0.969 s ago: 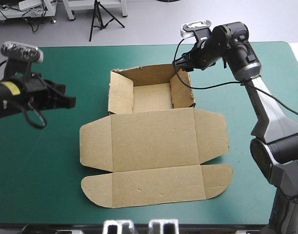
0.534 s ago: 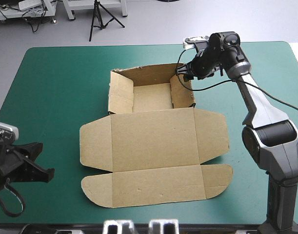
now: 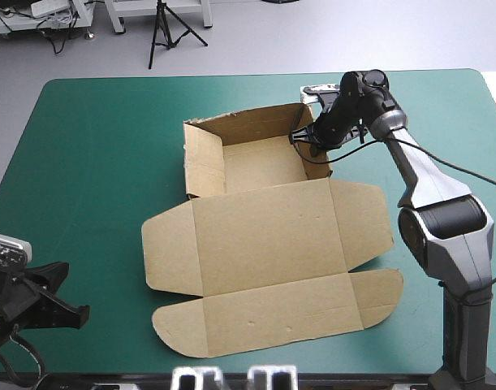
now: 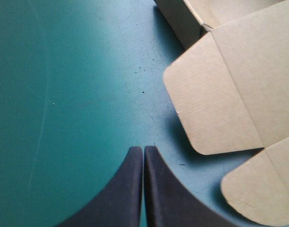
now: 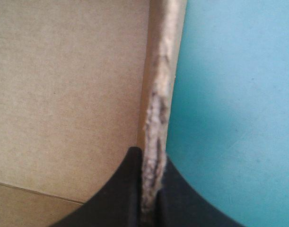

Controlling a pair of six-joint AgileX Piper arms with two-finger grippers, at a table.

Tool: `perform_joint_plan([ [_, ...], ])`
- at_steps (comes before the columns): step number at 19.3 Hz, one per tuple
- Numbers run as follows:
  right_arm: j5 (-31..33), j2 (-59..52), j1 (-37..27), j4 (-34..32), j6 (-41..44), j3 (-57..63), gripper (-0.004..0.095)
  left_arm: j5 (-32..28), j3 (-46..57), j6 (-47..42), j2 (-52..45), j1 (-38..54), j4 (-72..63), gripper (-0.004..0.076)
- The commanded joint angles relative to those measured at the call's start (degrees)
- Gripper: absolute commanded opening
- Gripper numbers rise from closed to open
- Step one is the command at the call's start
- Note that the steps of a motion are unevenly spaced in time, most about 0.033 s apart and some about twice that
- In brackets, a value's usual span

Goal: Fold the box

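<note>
The brown box (image 3: 264,236) lies mid-table as an open tray (image 3: 260,162) at the back, with its lid and flaps flat toward the front. My right gripper (image 3: 306,140) is at the tray's right wall. In the right wrist view the gripper (image 5: 151,156) is shut on that wall's frayed top edge (image 5: 161,94), one finger on each side of it. My left gripper (image 3: 73,313) hovers by the table's front left corner, shut and holding nothing. In the left wrist view the gripper (image 4: 143,152) points over the cover, with the lid's rounded left flap (image 4: 220,109) ahead and to one side.
Bare teal-green cover (image 3: 93,162) stretches between the box and the table's left edge. The lid's front flap (image 3: 272,313) reaches close to the front edge. A narrower strip of cover (image 3: 467,146) lies right of the box.
The left arm swung from the table's left side to the front left corner and stayed there. The right gripper lowered onto the tray's right wall, and the whole box shifted right and turned slightly.
</note>
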Motion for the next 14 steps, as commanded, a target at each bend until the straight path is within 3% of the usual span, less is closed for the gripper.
perform_joint_plan([
  [1,1.49,-7.64,-4.62,-0.38,-0.79,-1.59,-0.0018,2.26,-1.22,-0.57,0.32,-0.49,1.17,-0.0008],
  [7,1.49,-14.38,-21.02,-4.57,-2.94,3.08,-0.0018,2.26,-1.22,-0.57,0.32,-0.49,1.17,-0.0008],
  [11,1.38,-15.85,-34.32,-4.63,-3.99,12.67,-0.0018,2.26,-1.22,-0.57,0.32,-0.49,1.17,-0.0008],
  [14,1.38,-15.45,-37.53,-4.63,-7.67,16.16,-0.0018,2.26,-1.22,-0.57,0.32,-0.49,1.17,-0.0008],
])
